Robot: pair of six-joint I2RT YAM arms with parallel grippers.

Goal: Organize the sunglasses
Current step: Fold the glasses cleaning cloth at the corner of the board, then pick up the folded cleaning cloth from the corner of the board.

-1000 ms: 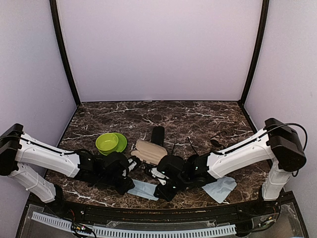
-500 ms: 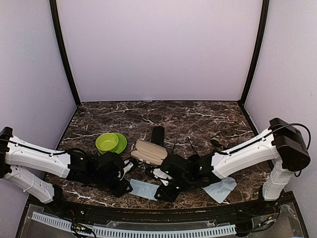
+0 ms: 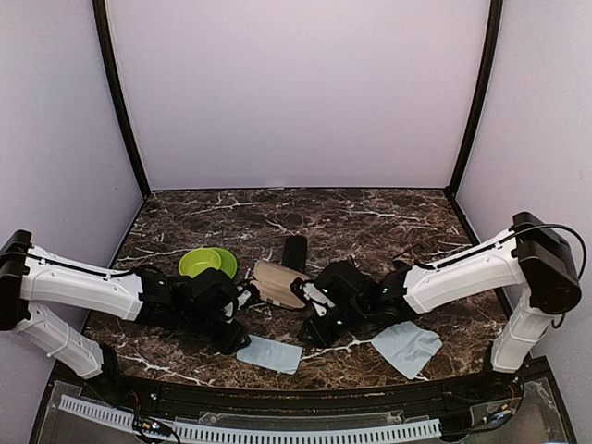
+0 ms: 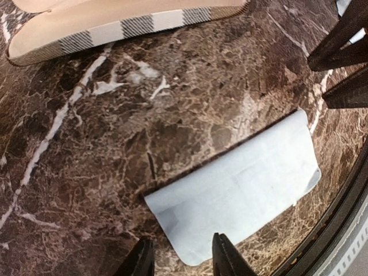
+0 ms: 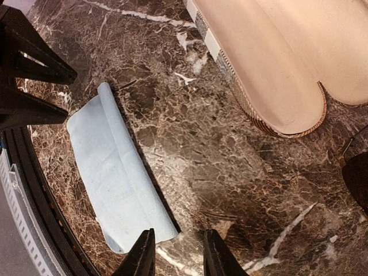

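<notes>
Judging from how things lie, the job is at an early stage. The oblong case with cream lining and a black-and-brown striped rim (image 5: 276, 63) lies open on the dark brown veined marble table (image 3: 370, 217), and nothing shows in the part of it that can be seen. One pair of dark-lensed, thin wire-framed sunglasses (image 5: 357, 181) appears only as a lens at the right edge of the right wrist view, on the marble just beside the open case's rounded end. A thin dark wiry shape (image 3: 400, 264) on the far side of the right forearm may be the second pair, but it is too small to tell. A light blue cloth folded into a flat strip (image 4: 241, 190) lies near the front rail between the arms. The left pincer (image 4: 181, 260) and the right pincer (image 5: 175, 256) hang over its two ends, both released, fingers apart with nothing between them. A second, rumpled light blue cloth (image 3: 407, 347) sits to the right, a slim closed black case (image 3: 294, 250) lies beyond the open one, and a lime green bowl (image 3: 203, 265) is to the left. What is left, I judge, is to put the glasses into the cases and shut the lids. Room is tight on the near side, where the two pincers' tips are close together and the black front rail (image 5: 29, 195) runs just beside the cloth. The far half of the table shows bare marble.
</notes>
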